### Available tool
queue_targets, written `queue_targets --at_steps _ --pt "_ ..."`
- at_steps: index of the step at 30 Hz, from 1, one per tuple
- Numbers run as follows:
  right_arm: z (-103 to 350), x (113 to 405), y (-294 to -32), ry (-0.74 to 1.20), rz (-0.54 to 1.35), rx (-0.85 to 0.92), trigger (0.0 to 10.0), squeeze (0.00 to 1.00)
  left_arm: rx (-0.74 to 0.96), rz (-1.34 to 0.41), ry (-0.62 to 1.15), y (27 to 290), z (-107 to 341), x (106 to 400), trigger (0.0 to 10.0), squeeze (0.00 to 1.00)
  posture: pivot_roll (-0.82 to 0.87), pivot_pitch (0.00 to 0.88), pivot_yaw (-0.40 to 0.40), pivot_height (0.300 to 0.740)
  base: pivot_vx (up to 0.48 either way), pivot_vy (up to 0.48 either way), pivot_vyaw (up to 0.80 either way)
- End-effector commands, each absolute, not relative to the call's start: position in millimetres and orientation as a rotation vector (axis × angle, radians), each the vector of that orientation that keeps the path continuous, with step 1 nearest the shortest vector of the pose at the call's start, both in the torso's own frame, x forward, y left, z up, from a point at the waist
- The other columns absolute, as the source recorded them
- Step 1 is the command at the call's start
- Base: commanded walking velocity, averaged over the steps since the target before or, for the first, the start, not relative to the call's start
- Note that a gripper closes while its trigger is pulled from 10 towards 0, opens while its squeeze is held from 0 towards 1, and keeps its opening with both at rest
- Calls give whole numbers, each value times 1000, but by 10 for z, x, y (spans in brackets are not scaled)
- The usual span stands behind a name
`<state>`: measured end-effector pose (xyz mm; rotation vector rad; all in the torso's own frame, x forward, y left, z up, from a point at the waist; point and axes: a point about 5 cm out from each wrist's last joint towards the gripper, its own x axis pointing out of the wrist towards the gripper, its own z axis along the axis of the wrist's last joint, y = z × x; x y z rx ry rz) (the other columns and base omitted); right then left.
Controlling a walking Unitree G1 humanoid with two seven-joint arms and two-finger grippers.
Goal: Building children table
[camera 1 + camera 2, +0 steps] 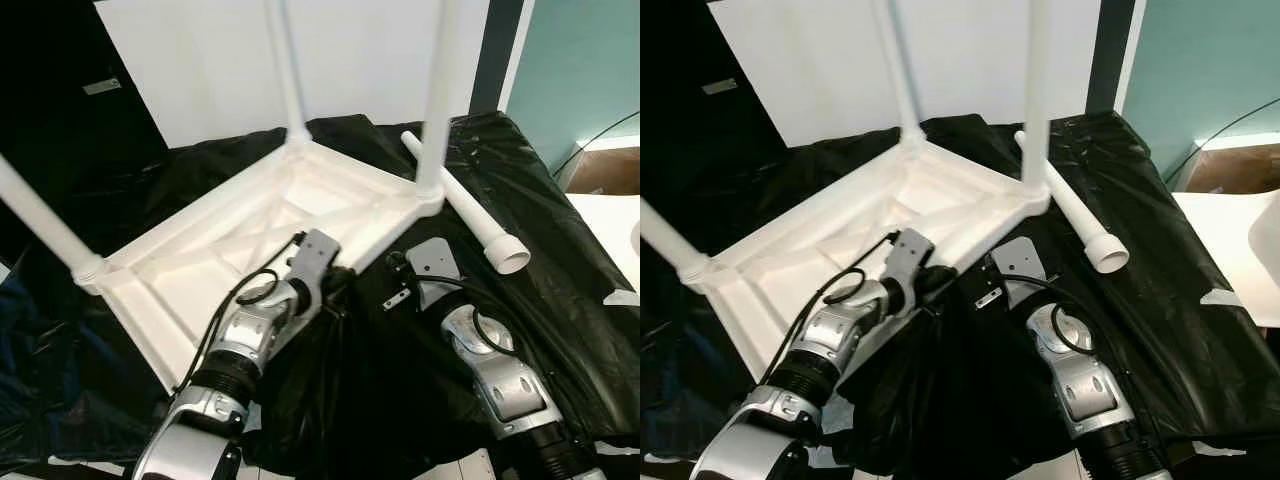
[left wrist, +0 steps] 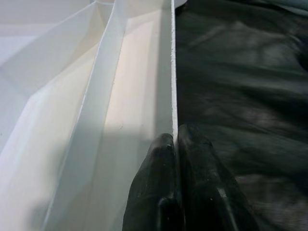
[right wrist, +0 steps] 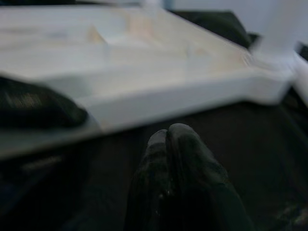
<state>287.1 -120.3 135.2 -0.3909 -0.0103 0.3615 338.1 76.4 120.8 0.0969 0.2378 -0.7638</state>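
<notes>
White plastic tabletop upside down, light, stiff; left gripper fingers pinching thin rim, best hold; right gripper closed, empty; loose leg slippery.

A crinkled, glossy black plastic sheet covers the surface across the middle and lower part of the frame. Behind it, a flat white wall panel fills the upper centre, with a dark vertical strip just to its right and a teal wall in the upper right corner. At the right edge lie a brown cardboard piece, a thin black cable and a white surface.
</notes>
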Motion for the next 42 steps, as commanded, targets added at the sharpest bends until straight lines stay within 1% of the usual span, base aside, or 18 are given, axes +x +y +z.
queue_targets --at_steps 1,2,3,9,10,11,14,16,17,18,24,26,31,32,33,34,37,42 --pt "1286 2856 -1184 29 369 -387 10000 0 68 -401 32 1038 1543 3493 10000 0 -59 0 123 740 0 0 0" --pt "1286 2856 -1184 29 369 -387 10000 0 68 -401 32 1038 1543 3493 10000 0 -59 0 123 740 0 0 0" --pt "1274 2862 -1192 36 365 -390 10000 0 64 -455 12 1014 1572 3449 10000 1000 -57 0 122 740 0 0 0" --pt "1261 2892 -1211 45 361 -398 10000 0 46 -594 26 933 1527 3331 10000 1000 -51 0 118 740 0 0 0" --pt "1263 2902 -1218 47 361 -400 10000 0 38 -626 39 901 1510 3302 10000 863 -49 0 117 740 0 0 0" --pt "1266 2913 -1226 48 361 -403 10000 0 26 -653 40 873 1513 3276 10000 0 -47 0 114 740 0 0 0" --pt "1269 2923 -1231 50 361 -405 10000 0 33 -666 47 871 1518 3259 10000 0 -47 0 113 740 0 0 0" --pt "1255 2943 -1241 65 358 -406 10000 0 130 -721 140 950 1408 3201 10000 0 -45 0 111 740 0 0 0" --pt "1255 2943 -1241 65 358 -406 10000 0 130 -721 140 950 1408 3201 10000 0 -45 0 111 740 0 0 0" --pt "1233 2965 -1249 77 352 -407 10000 0 167 -774 203 1002 1327 3132 10000 0 -45 0 111 740 0 0 0" --pt "1171 3089 -1262 99 336 -433 10000 0 191 -839 330 1117 1160 2981 10000 0 -39 0 111 740 0 0 0" --pt "1173 3126 -1259 97 332 -440 10000 0 202 -838 354 1132 1127 2965 10000 0 -39 0 111 740 0 0 0" --pt "1276 3228 -1226 65 331 -436 10000 0 283 -724 484 1231 925 3004 10000 0 -18 0 105 740 0 0 0" --pt "1302 3227 -1206 55 333 -429 10000 0 291 -718 525 1245 865 2982 4510 0 -16 0 103 740 0 0 0" --pt "1302 3227 -1206 55 333 -429 10000 0 291 -718 525 1245 865 2982 4510 0 -16 0 103 740 0 0 0" --pt "1297 3211 -1190 54 336 -423 10000 0 260 -747 532 1207 869 2941 0 0 -17 0 102 740 0 0 0" --pt "1262 3176 -1165 60 342 -415 10000 0 174 -771 521 1088 916 2916 0 0 -20 0 104 740 0 0 0" --pt "1245 3166 -1160 64 343 -413 10000 0 140 -768 514 1040 939 2922 0 0 -20 0 104 740 0 0 0"
